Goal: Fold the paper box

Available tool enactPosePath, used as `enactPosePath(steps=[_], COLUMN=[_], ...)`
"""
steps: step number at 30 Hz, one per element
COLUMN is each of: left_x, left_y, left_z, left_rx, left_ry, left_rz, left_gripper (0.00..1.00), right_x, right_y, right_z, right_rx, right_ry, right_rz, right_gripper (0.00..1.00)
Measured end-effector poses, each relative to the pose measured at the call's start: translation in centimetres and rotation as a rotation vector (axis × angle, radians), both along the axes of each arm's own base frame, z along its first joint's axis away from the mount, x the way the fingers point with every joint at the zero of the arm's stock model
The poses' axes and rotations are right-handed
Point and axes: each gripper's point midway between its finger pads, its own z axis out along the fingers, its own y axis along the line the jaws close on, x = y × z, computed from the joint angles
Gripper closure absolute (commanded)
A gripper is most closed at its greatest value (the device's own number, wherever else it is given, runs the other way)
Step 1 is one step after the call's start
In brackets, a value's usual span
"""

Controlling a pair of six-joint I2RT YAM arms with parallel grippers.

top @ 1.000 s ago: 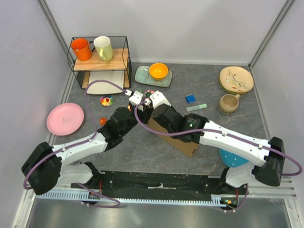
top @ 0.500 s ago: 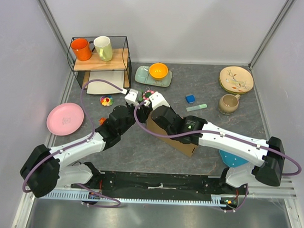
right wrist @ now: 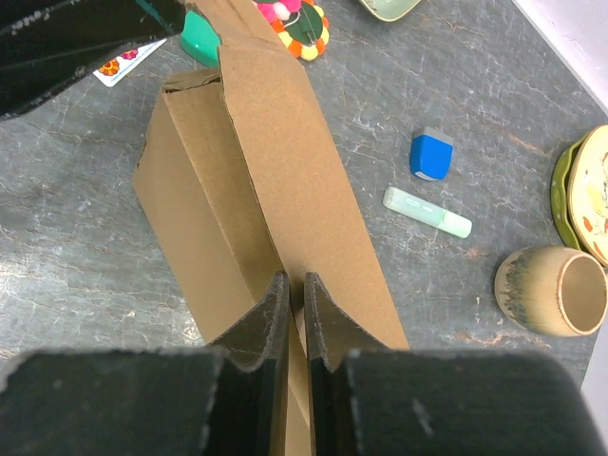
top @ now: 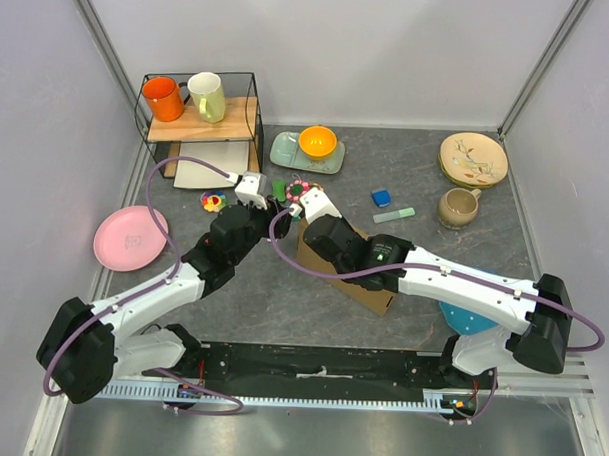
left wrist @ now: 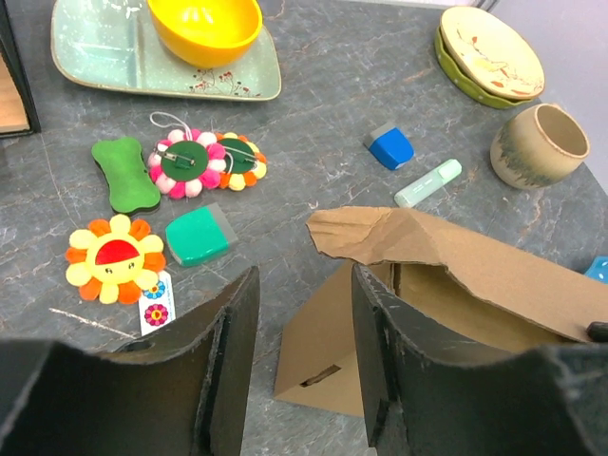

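Note:
The paper box point(top: 368, 287) is a brown cardboard mailer standing partly folded at the table's middle. Its torn-edged lid flap is raised. It also shows in the left wrist view point(left wrist: 456, 275) and the right wrist view point(right wrist: 209, 190). My right gripper point(right wrist: 295, 285) is shut on the raised lid flap, and in the top view it sits over the box's left end point(top: 319, 232). My left gripper point(left wrist: 302, 313) is open and empty. It hovers just left of the box's end wall without touching it. In the top view the left gripper point(top: 257, 198) can be seen.
A green tray point(top: 287, 152) with an orange bowl point(top: 318, 141) is behind the box. A wire rack point(top: 200, 119) with two mugs stands far left, a white sheet point(top: 201, 172) under it. Flower toys point(left wrist: 204, 161), a teal block point(left wrist: 198, 237), a blue block point(top: 382, 198), a green marker point(top: 393, 215), a brown mug point(top: 455, 206), stacked plates point(top: 473, 159) and a pink plate point(top: 131, 237) surround it.
My left gripper has drawn back to the left, away from the box's left end. My right gripper stays shut on the flap, with the box shifted slightly.

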Motion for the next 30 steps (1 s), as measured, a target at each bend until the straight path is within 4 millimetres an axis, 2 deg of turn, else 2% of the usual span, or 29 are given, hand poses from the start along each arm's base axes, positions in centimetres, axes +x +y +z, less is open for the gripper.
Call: enactPosePath(steps=[6, 11, 20, 30], left_x=[0.1, -0.4, -1.1, -1.6], left_y=[-0.1, -0.1, 1.0, -0.6], left_z=[1.8, 3.2, 5.8, 4.7], left_rx=[-0.024, -0.031, -0.012, 0.021], left_ry=[-0.031, -0.072, -0.196, -0.186], left_rz=[-0.003, -0.026, -0.028, -0.133], left_gripper=[0.47, 0.44, 0.42, 0.39], right_x=[0.0, -0.1, -0.3, -0.7], right_y=[0.0, 0.0, 0.0, 0.1], right_z=[0.0, 0.0, 0.4, 0.6], right_rx=[-0.001, -0.002, 0.003, 0.019], right_ry=[0.0, 0.001, 0.013, 0.034], right_rz=[0.001, 0.001, 0.01, 0.014], right_gripper=[1.0, 0.96, 0.98, 0.96])
